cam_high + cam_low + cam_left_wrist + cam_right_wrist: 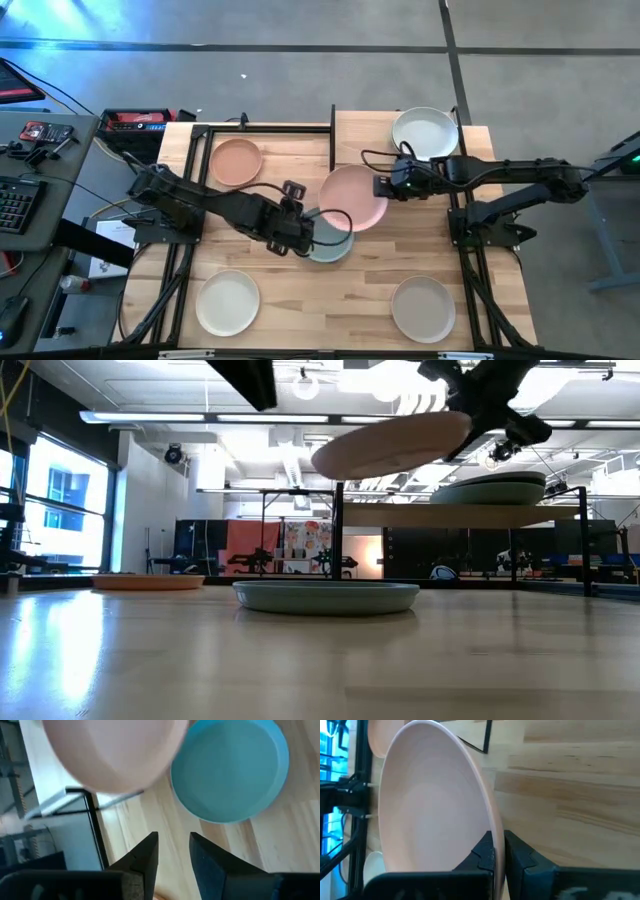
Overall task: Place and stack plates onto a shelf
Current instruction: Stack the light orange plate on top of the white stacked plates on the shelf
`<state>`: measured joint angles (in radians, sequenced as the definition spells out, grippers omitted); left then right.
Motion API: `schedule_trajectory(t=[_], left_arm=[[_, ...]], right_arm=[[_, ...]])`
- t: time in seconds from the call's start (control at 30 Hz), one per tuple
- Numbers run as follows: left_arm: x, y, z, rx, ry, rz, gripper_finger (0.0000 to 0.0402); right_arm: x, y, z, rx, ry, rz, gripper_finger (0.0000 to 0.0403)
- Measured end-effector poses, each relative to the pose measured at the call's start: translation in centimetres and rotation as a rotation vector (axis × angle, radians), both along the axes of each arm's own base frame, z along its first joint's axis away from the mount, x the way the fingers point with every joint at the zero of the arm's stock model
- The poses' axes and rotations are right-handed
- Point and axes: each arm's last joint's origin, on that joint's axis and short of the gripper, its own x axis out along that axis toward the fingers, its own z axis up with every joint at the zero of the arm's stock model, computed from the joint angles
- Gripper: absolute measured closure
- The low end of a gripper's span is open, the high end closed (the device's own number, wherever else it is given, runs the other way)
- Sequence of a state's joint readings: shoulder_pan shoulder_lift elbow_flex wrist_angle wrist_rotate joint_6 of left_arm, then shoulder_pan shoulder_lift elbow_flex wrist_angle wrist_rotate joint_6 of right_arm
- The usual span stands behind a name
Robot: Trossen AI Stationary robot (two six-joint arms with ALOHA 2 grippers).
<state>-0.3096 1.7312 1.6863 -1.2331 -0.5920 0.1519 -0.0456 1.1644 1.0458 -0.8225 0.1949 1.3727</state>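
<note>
My right gripper (380,187) is clamped on the rim of the pink plate (352,197), carried in the air mid-frame in the high view, just below and left of the shelf (355,130). The shelf sits upper centre-right and already holds two stacked pale plates (424,132).

I judge this the carry step. Next move: carry toward the plates stacked on the shelf board, level the plate, then let go.

My left gripper (296,228) hangs with jaws apart and nothing in them, right by the blue-green plate (330,240) on the table (320,290); the pink plate overlaps that plate's upper edge from above.

Also around: a peach plate (236,162) upper left, a cream plate (228,302) lower left, a beige plate (423,309) lower right.

In the way: my left arm sits close beside the carried plate, and the shelf's edge must be cleared.
</note>
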Motion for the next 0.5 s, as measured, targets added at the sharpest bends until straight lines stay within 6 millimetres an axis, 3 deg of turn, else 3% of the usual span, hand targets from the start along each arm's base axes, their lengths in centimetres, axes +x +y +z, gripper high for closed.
schedule_trajectory(t=[0.23,0.5], left_arm=[[-2.2,1.0,2.1,-0.044,-0.041,0.087,0.0304],[-3.1,2.5,3.5,-0.058,-0.087,0.125,0.0305]], right_arm=[[-3.6,-0.2,1.7,-0.049,-0.005,-0.044,0.0403],[-9.0,-1.8,3.4,-0.126,-0.019,-0.203,0.0403]])
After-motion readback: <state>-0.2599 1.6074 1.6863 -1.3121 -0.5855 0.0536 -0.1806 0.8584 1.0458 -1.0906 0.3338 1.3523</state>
